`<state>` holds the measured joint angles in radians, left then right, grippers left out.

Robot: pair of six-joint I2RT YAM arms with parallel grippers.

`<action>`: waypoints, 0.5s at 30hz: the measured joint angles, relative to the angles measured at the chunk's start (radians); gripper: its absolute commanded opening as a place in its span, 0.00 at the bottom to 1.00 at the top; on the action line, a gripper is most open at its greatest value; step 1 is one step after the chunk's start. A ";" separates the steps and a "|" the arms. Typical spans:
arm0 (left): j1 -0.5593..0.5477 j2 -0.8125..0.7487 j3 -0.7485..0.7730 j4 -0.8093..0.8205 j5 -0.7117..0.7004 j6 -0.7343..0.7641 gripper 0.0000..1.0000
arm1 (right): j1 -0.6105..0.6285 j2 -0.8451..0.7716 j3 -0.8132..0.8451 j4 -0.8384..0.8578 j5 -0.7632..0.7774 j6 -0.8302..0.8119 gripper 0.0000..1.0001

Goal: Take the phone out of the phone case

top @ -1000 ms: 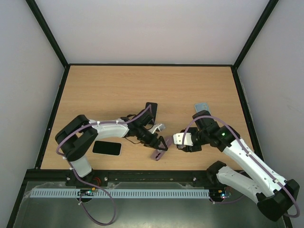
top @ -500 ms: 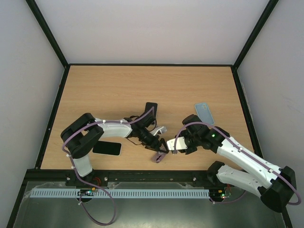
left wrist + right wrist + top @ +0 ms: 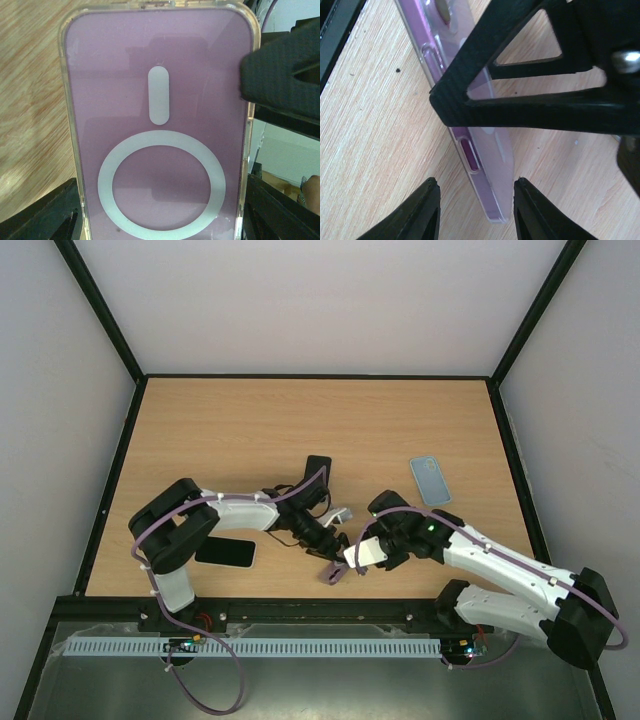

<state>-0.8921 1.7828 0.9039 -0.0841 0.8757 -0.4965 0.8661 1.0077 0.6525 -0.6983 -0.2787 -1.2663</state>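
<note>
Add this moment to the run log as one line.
left gripper: shut on purple case | right gripper: open, astride the case's end | black phone: flat on table, near left arm's base

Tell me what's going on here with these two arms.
The left gripper grips a purple phone case across its width, tipped up on one edge on the table. The right gripper is open, its fingers straddling the case's end without clamping it. A black phone lies flat near the left arm's base, and a pale blue case lies farther back on the right. Whether the purple case has a phone inside cannot be told.
</note>
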 measured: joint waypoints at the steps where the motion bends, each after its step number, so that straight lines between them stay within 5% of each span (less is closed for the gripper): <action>1: 0.000 0.001 0.000 0.003 0.001 0.000 0.37 | 0.003 0.001 -0.010 0.009 0.011 -0.003 0.38; 10: -0.002 0.021 -0.002 0.017 0.008 0.000 0.41 | 0.015 -0.003 -0.078 0.106 0.053 -0.007 0.26; 15: -0.002 0.024 -0.002 0.019 0.014 0.000 0.53 | 0.019 -0.010 -0.102 0.143 0.059 -0.007 0.20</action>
<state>-0.8936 1.8069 0.9020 -0.0647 0.8902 -0.4961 0.8848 0.9974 0.5503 -0.5549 -0.2199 -1.2732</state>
